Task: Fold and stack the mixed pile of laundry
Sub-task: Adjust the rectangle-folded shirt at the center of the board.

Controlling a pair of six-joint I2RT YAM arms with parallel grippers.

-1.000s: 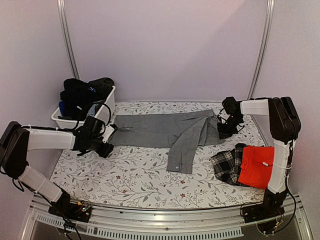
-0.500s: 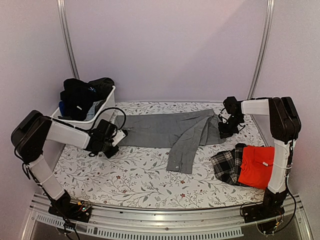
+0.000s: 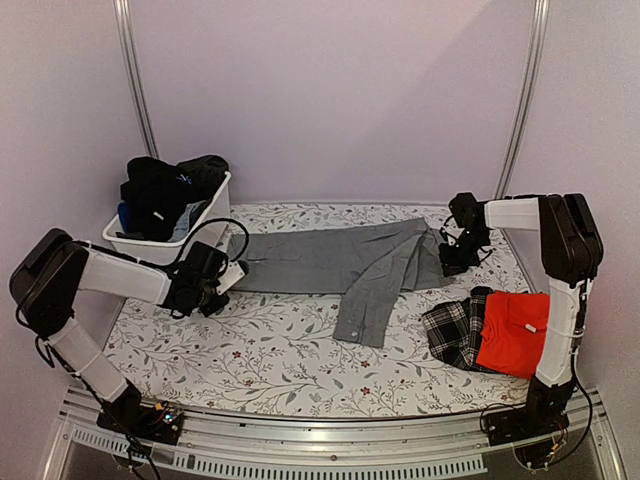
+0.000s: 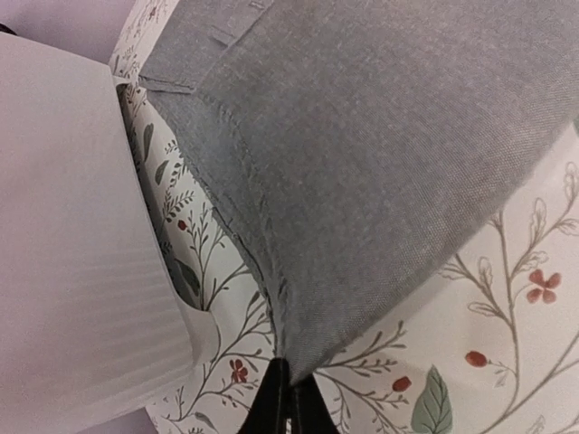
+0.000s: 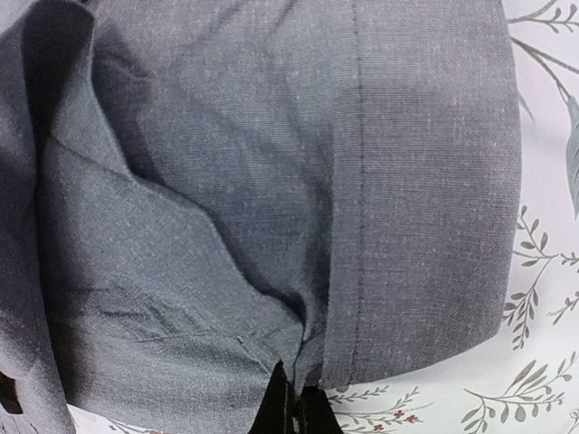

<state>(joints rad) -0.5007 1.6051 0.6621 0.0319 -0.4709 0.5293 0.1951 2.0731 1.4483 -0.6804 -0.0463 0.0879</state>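
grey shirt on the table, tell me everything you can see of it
The grey shirt is a plain woven fabric with stitched hems, spread lengthwise and mostly flat across the far half of the floral table. One sleeve lies folded toward the near edge, ending in a cuff. The left gripper pinches its left corner beside the white tub. The right gripper pinches the right end, where the cloth bunches into folds.
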